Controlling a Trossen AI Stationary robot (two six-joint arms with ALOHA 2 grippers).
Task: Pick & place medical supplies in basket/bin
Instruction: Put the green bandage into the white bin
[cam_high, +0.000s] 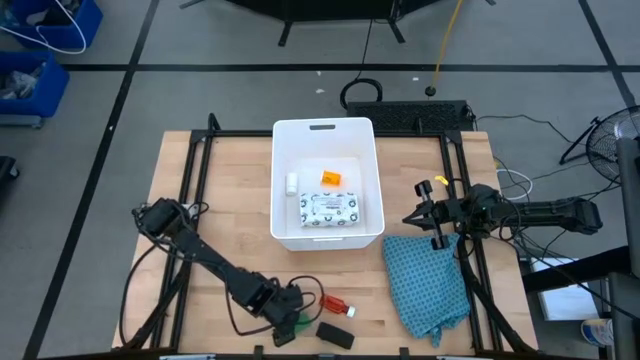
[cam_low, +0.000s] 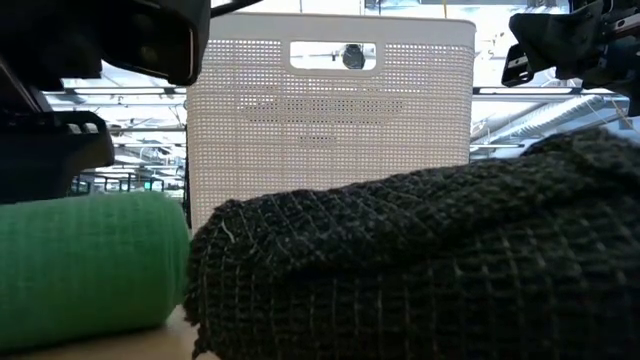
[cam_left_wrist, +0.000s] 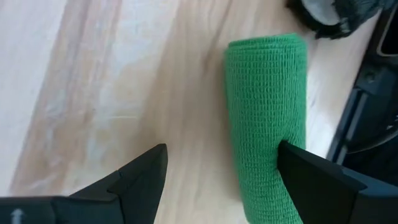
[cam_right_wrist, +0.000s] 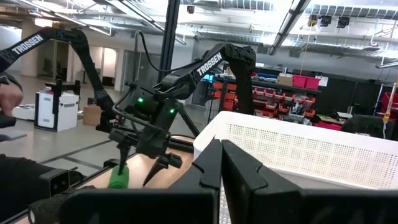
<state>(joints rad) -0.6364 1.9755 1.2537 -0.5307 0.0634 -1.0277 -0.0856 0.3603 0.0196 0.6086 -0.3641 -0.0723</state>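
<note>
My left gripper (cam_high: 290, 320) is open near the table's near edge, fingers pointing down over the green oblong (cam_left_wrist: 267, 106), which lies on its side on the wood. One finger (cam_left_wrist: 311, 174) overlaps the roll's edge; the other stands over bare table. The red tube (cam_high: 338, 305) and the black oblong (cam_high: 335, 335) lie just right of it. The white basket (cam_high: 372, 160) holds the white packet (cam_high: 328, 208), the orange vial (cam_high: 330, 178) and the small white cylinder (cam_high: 292, 183). My right gripper (cam_high: 408, 217) hovers shut beside the basket's right wall. My left gripper comes from above with its fingers across the green oblong's length; one finger (cam_left_wrist: 292, 158) stands over the roll's side near one end (cam_left_wrist: 261, 155). Whether it touches the roll, I cannot tell. The roll lies flat on the table.
A teal checked cloth (cam_high: 425, 280) lies crumpled at the table's right near corner, under my right arm. The black frame rail (cam_left_wrist: 367, 93) runs close in front of the green oblong. Bare wood shows left of the basket (cam_high: 220, 190).
</note>
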